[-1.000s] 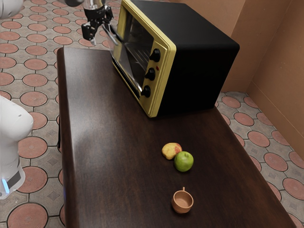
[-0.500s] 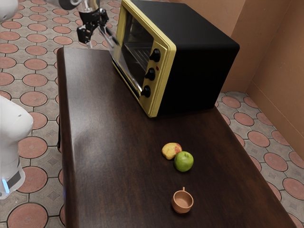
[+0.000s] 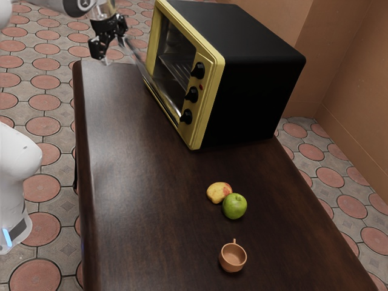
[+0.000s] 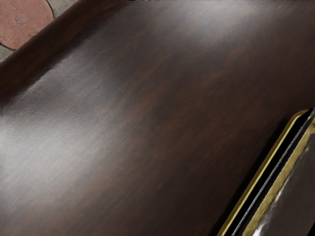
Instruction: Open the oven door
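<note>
My black gripper (image 3: 109,46) is poised at the outer edge of the oven door (image 3: 137,54), above the far end of the table (image 3: 139,182), toward the exterior view's upper left. How far apart its two sides stand, and whether they have hold of the door, I cannot tell.

The door is partly open, slanting outward and upward from the bottom of the oven's (image 3: 254,85) yellow-framed front. A wire rack (image 3: 174,68) is visible inside, and three black knobs (image 3: 191,94) line the frame beside the opening.

Nearer the exterior camera, a yellow-and-red fruit (image 3: 219,192) sits close beside a green apple (image 3: 234,206); a small tan cup (image 3: 233,258) stands upright just in front of them, its handle on the side toward the apple. All three are well apart from my gripper.

Under my hand, the wrist view shows glossy dark wood, the oven's yellow edging and, beyond the table's rim, a round reddish floor tile (image 4: 23,22).
</note>
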`<move>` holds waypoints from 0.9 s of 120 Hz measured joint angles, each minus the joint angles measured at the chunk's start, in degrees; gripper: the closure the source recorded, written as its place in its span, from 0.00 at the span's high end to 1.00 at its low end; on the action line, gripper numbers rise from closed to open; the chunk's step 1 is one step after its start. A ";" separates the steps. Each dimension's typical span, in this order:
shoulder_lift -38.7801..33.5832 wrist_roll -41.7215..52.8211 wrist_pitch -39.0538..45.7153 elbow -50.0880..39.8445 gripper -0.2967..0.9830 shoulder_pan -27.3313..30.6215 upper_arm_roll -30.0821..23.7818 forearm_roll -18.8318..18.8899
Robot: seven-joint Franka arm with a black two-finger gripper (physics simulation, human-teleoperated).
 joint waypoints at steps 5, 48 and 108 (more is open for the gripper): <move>-0.38 0.00 0.04 -0.68 0.77 -0.06 0.19 0.13; -8.14 0.55 -0.08 -7.84 0.77 2.26 10.13 0.26; 26.21 -16.98 -24.05 42.76 0.77 -33.25 -14.10 6.72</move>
